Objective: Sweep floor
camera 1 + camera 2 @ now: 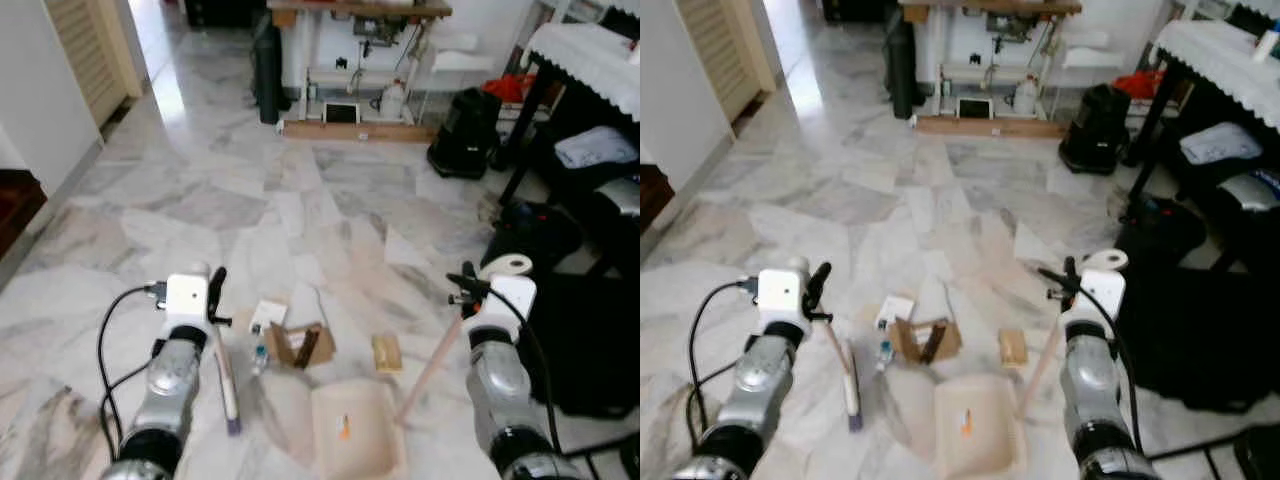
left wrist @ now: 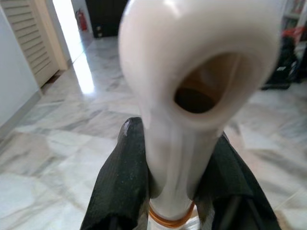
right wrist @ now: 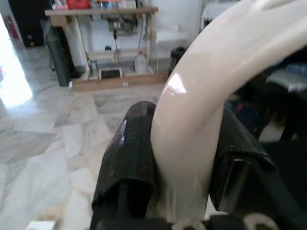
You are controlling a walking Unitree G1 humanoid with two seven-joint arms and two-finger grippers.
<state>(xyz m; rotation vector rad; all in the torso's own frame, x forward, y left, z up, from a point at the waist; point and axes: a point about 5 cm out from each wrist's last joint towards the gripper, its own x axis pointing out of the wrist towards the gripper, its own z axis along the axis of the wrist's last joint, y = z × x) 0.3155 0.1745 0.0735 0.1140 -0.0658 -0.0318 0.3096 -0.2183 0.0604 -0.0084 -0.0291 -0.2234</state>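
Left end effector [image 2: 172, 191] clamped on the broom [image 1: 226, 385] handle, brush head on the marble floor [image 1: 250, 200]. Right end effector [image 3: 184, 167] clamped on the dustpan [image 1: 355, 428] handle, pan near torn cardboard [image 1: 300, 345].

I see a white-and-grey marbled floor [image 1: 330, 200], a beige dustpan [image 1: 355, 430], brown cardboard [image 1: 300, 345], and black fingers [image 2: 120, 187] gripping a cream handle [image 2: 182, 158].

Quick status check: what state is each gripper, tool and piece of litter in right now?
Left gripper: shut on broom.
Right gripper: shut on dustpan handle.
Dustpan: on floor, one orange label inside.
Cardboard: on floor, unswept.
Small bottle: lying on floor.
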